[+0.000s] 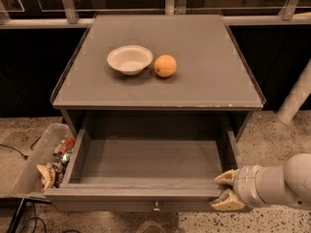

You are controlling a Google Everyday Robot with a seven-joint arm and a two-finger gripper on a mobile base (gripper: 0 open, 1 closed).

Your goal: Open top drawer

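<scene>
The top drawer [146, 161] stands pulled far out of the grey cabinet, showing its plain grey, empty box interior. Its front panel [136, 200] faces the camera at the bottom, with a small round metal knob [156, 207] at centre. My gripper [224, 192] is at the drawer's front right corner, its tan fingers [224, 179] spread above and below the front edge. My white arm comes in from the right.
A white bowl [129, 58] and an orange [165, 65] sit on the cabinet top [204, 62]. A bin [46, 166] with wrappers and trash stands on the floor at the left. A white post [296, 98] stands at the right. Cables lie at bottom left.
</scene>
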